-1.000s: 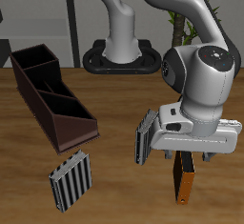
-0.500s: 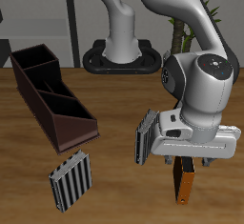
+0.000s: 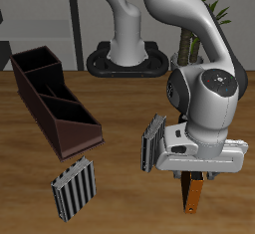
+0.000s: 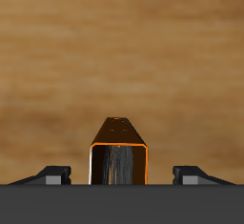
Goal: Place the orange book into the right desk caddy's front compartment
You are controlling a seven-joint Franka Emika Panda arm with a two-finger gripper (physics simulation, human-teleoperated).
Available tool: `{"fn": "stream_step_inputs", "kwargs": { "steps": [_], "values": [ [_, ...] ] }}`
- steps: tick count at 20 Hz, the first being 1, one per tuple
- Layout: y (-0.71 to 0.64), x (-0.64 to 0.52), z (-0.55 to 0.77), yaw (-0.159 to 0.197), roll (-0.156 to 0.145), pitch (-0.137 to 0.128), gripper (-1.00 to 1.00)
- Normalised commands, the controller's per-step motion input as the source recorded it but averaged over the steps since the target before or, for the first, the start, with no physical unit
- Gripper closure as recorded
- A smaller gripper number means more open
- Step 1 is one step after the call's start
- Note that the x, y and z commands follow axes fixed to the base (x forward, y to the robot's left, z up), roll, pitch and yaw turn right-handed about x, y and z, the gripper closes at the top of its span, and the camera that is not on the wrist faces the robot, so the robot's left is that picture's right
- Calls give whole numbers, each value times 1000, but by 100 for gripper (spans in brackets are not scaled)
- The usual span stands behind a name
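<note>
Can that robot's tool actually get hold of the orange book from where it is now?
Probably yes. The tool sits right over the orange book, one finger on each side and open wood around it. Both fingers stand apart from the covers.

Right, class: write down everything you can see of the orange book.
The orange book is slim, with bright orange covers and a dark edge, standing upright on the wooden table near its front edge. The tool hangs directly over it, one finger on either side; they do not touch it. A grey-striped book stands close behind.
</note>
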Motion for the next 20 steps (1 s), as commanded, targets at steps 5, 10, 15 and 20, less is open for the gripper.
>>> {"fn": "stream_step_inputs", "kwargs": {
  "steps": [5, 10, 15, 20],
  "values": [
    [-48, 15, -39, 6, -1, -7, 100],
    [8, -95, 196, 2, 21, -42, 100],
    [-53, -262, 634, -13, 13, -85, 100],
    [-85, -285, 595, 1, 14, -70, 100]
  ]
}}
